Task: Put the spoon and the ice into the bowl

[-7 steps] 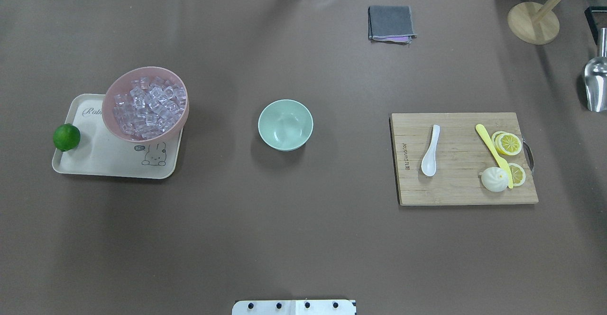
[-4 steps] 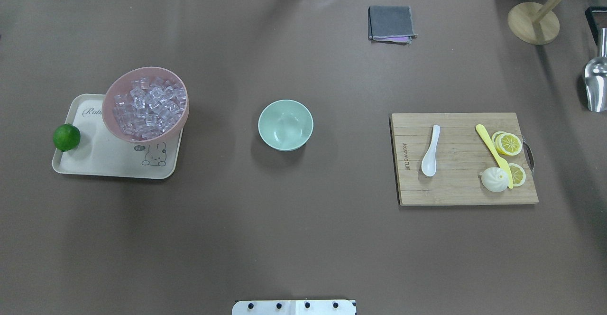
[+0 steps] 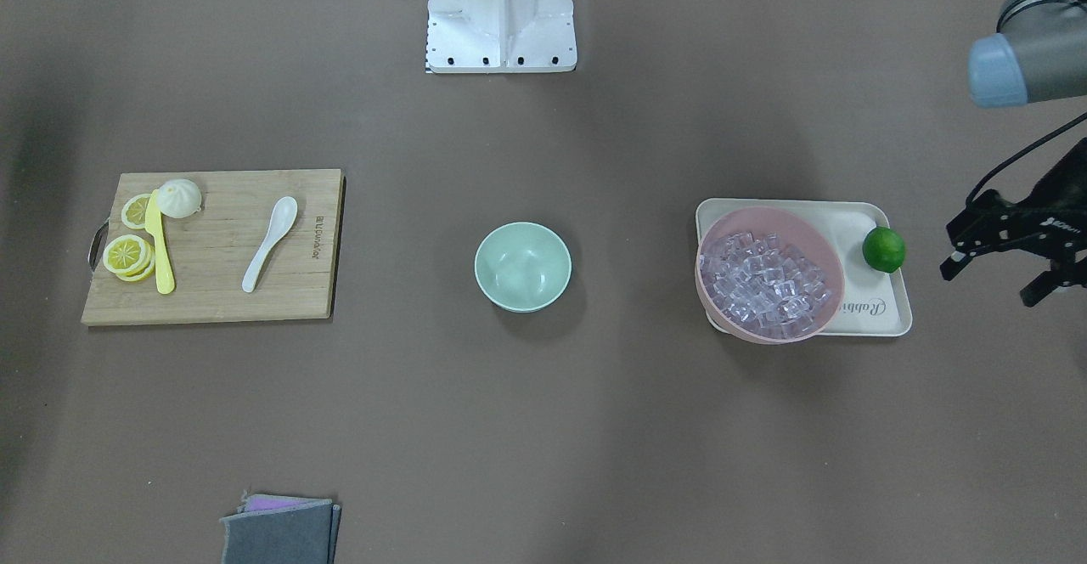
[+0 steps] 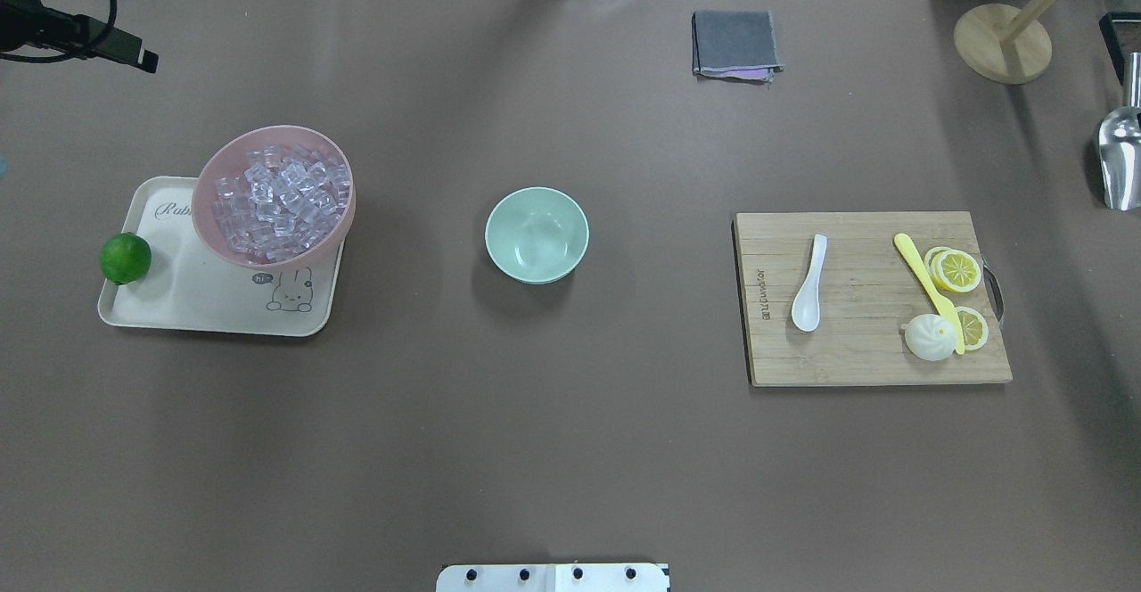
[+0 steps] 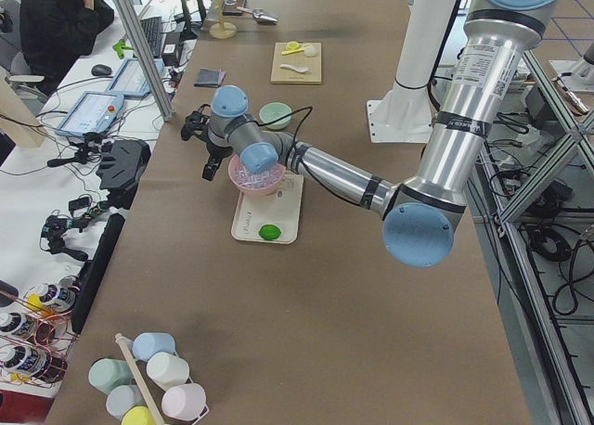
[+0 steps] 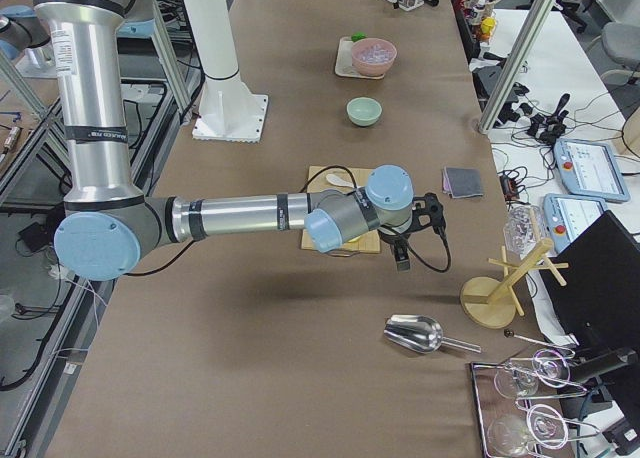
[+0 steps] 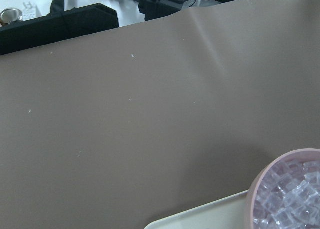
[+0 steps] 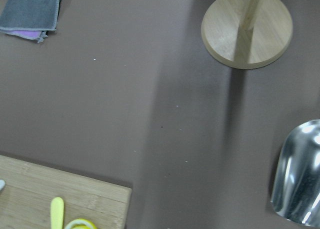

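Mid-bench in the front-facing view, bowl [image 3: 522, 267] sits empty; left end effector [image 3: 991, 286] hangs spread wide, empty, past the ice [image 3: 768, 284] heaped in pink bowl [image 3: 764, 210] near the right end. Overhead: spoon [image 4: 809, 284] toward right end, likely light, stiff, slick; pinch its handle. Right-side view: right end effector [image 6: 402, 258] beyond spoon, open wide.

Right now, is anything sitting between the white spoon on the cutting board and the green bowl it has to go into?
Nothing visible. The spoon lies on the cutting board, and only bare table separates the board from the bowl. The knife and lemon slices lie on the spoon's other side, away from the bowl.
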Controlling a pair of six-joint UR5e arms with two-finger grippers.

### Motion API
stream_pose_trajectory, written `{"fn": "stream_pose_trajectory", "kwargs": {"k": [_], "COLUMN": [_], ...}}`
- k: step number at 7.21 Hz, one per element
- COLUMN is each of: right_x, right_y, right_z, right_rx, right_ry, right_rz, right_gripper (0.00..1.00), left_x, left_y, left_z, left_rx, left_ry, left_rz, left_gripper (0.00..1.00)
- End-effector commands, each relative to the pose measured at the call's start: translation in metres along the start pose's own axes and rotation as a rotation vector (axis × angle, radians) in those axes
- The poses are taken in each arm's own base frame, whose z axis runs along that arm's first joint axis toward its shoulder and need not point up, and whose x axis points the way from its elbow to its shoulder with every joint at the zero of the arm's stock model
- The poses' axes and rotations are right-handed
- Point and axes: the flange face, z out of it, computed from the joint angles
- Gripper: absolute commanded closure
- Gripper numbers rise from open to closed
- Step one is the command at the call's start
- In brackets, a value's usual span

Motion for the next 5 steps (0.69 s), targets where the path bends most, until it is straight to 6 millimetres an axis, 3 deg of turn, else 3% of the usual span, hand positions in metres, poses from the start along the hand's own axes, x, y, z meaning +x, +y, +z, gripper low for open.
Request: {"fn": "stream_pose_trajectory", "kwargs": {"k": [1,2,4,5], "right_x": [-0.045,-0.074,-0.162,-0.178], "right_y": [-0.005,-0.004,0.01,0.017], "right_z": [0.019,0.03,0.075,0.088], "right_rx": [0.019,0.049,0.084,0.074], "right_ry": [-0.037,-0.034,0.021,0.024], "right_rz": [0.143,0.235,0.301,0.297], "right_gripper": [0.0,0.0,0.0,0.0], "left_x": [0.043,0.066,0.103,0.113], "left_y": [0.008,0.004,0.019,0.027], "left_z": [0.013,0.019,0.051,0.062], "left_rx": [0.012,0.039,0.036,0.026], "left_ry": [0.073,0.074,0.059,0.055], "left_rz": [-0.118,-0.139,-0.109,-0.095], "left_gripper": [0.02,0.02,0.02,0.02]}}
